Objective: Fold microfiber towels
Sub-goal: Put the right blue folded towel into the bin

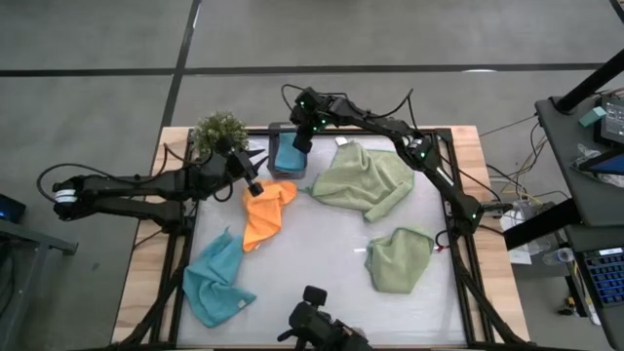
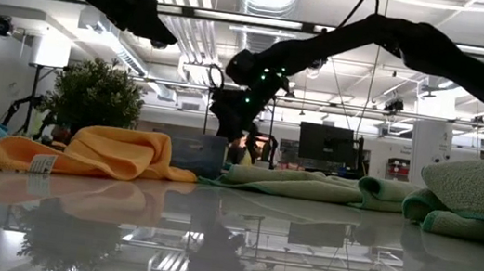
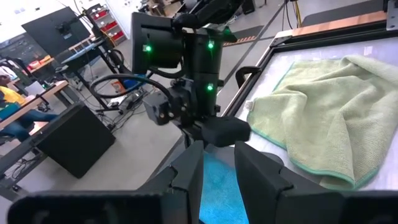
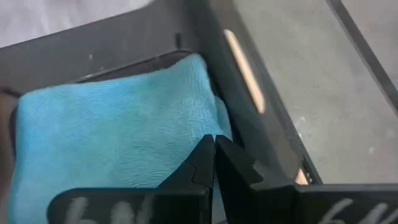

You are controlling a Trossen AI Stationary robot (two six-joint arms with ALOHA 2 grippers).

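Note:
A folded light blue towel (image 4: pixel 112 137) lies in the dark grey box (image 4: pixel 124 43) at the table's far edge. My right gripper (image 4: pixel 213 146) is shut and points slanting down at the towel's top, near its edge. My left gripper (image 1: pixel 256 187) hangs open above the far corner of the crumpled orange towel (image 1: pixel 268 216), with nothing between its fingers (image 3: pixel 186 180). A second light blue towel (image 1: pixel 216 283) lies bunched at the near left. Two sage green towels lie loosely, one at the far right (image 1: pixel 366 180) and one at the near right (image 1: pixel 400 258). My right gripper's shut fingertips (image 4: pixel 208 155) stand over the folded blue towel's top (image 4: pixel 180 143), coming from above at a slant. I cannot tell whether they touch the cloth.
A little green potted plant (image 1: pixel 219 132) stands at the far left corner, beside the box (image 1: pixel 272 146). A black frame (image 1: pixel 448 195) runs around the white table top. A camera mount (image 1: pixel 317 327) sits at the near edge. Bare table shows in the middle (image 1: pixel 322 244).

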